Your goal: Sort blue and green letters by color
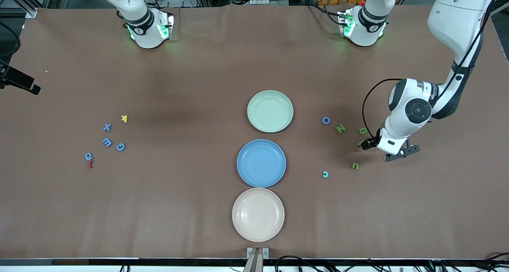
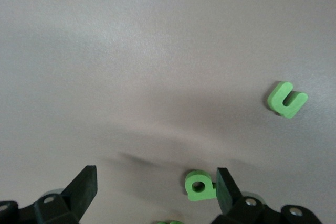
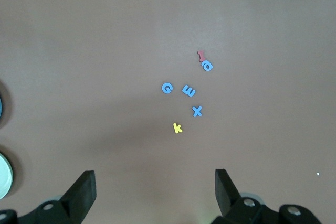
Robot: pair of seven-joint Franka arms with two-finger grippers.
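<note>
Approach step: left claw (image 2: 155, 192) hangs open low over a chunky green foam letter (image 2: 199, 186) at the left arm's end of the brown bench (image 1: 191, 85), nothing gripped. Next: centre, drop, pinch, carry to pale green plate (image 1: 270, 111). Right claw (image 3: 155, 195) open, waiting high above small blue letters (image 3: 189, 91).

Blue letters (image 1: 107, 127); green letters (image 1: 340, 129); yellow K (image 1: 124, 118); 3 plates (image 1: 270, 95): green, blue, beige.

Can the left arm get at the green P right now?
Probably yes. The left gripper hangs low over the table with jaws open, and the green P lies flat just inside one jaw with nothing on it. The green U lies apart.
</note>
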